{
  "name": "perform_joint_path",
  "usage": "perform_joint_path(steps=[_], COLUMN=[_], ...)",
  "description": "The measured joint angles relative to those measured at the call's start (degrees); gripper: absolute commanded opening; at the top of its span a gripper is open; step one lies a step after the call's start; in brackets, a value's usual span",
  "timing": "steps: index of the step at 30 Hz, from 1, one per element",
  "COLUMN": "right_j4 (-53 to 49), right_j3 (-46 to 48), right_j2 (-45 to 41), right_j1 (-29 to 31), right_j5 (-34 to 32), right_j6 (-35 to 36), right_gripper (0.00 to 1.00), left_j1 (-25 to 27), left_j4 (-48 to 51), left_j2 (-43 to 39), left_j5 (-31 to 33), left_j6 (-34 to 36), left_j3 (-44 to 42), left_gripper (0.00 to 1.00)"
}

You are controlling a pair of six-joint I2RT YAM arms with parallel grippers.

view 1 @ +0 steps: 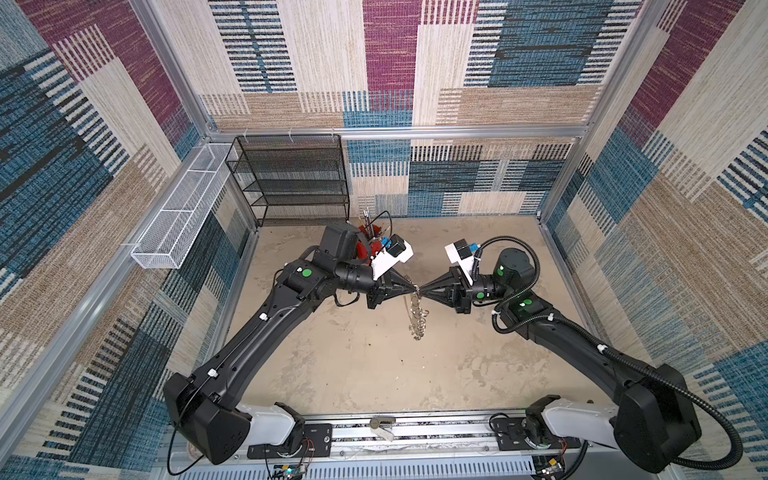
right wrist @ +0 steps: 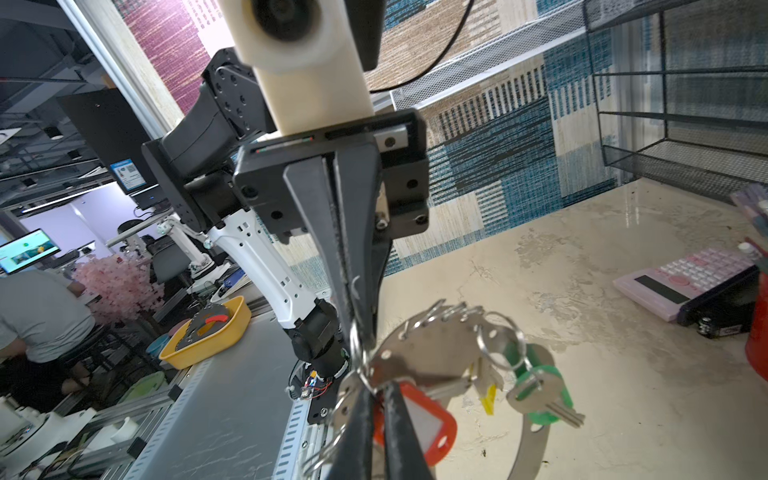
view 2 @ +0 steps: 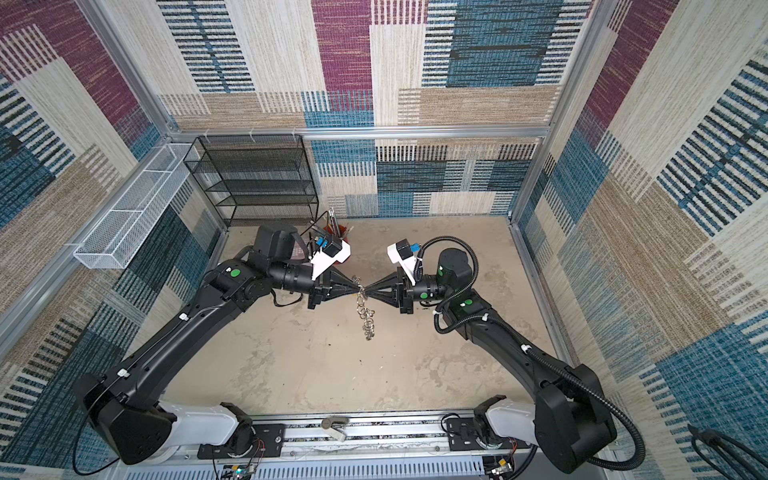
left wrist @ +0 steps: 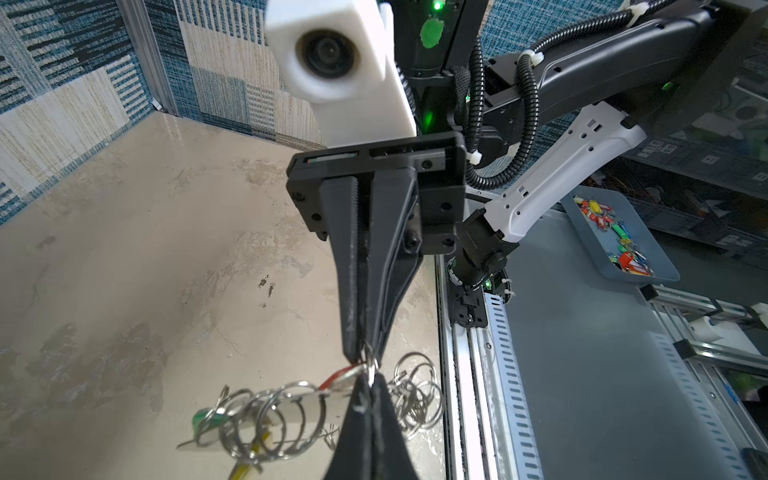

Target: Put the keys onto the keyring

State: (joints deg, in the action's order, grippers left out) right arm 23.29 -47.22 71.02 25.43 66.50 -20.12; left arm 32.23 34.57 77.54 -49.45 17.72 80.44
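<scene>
In both top views my two grippers meet tip to tip above the table's middle. The keyring (view 1: 417, 316) (view 2: 368, 320) hangs down from them. It is a grey curved band (right wrist: 432, 353) edged with silver split rings. My left gripper (left wrist: 370, 380) (view 1: 416, 288) is shut on a split ring at the band's end. My right gripper (right wrist: 376, 386) (view 1: 422, 289) is shut on the same ring from the opposite side. A red-tagged key (right wrist: 428, 424) hangs just behind the right fingertips. A yellow-tagged key (right wrist: 490, 399) and a green-tagged key (right wrist: 540, 399) hang from rings further along.
A black mesh shelf (view 1: 291, 178) stands at the back left, with a white wire basket (view 1: 183, 216) on the left wall. A red pen cup (view 1: 370, 241) sits behind the left wrist, beside a pink calculator (right wrist: 690, 282). A grey tray of keys (left wrist: 615, 232) lies off the table.
</scene>
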Motion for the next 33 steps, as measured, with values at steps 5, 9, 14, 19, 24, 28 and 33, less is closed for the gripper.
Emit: perform_joint_path(steps=[5,9,14,19,24,28,33], right_j4=[0.35,1.33,2.12,2.10,0.83,-0.09,-1.38], right_j3=[0.09,0.11,-0.09,-1.22,-2.43,-2.97,-3.19], right_j2=[0.00,0.35,1.42,2.45,3.19,3.19,3.17], right_j1=[0.00,0.00,0.00,0.07,0.42,0.39,0.44], right_j5=[-0.09,-0.07,1.05,2.45,3.28,3.50,1.95], right_j6=[0.02,0.02,0.02,0.09,0.72,0.92,0.90], right_gripper=[0.00,0.00,0.00,0.00,0.01,0.06,0.19], left_j1=[-0.09,-0.22,-0.31,-0.48,-0.52,-0.52,-0.44], left_j4=[-2.84,-6.47,-14.27,-22.99,-32.33,-41.27,-50.45], left_j2=[-1.03,-2.12,-4.04,-4.81,-4.57,-4.39,-3.50], left_j5=[-0.04,-0.44,-1.68,-3.74,-6.10,-7.69,-8.24], left_j6=[-1.79,-4.48,-9.81,-15.34,-20.94,-25.46,-31.32], left_j3=[-1.88,-3.93,-8.68,-12.57,-15.93,-19.34,-22.12], left_gripper=[0.00,0.00,0.00,0.00,0.00,0.00,0.00])
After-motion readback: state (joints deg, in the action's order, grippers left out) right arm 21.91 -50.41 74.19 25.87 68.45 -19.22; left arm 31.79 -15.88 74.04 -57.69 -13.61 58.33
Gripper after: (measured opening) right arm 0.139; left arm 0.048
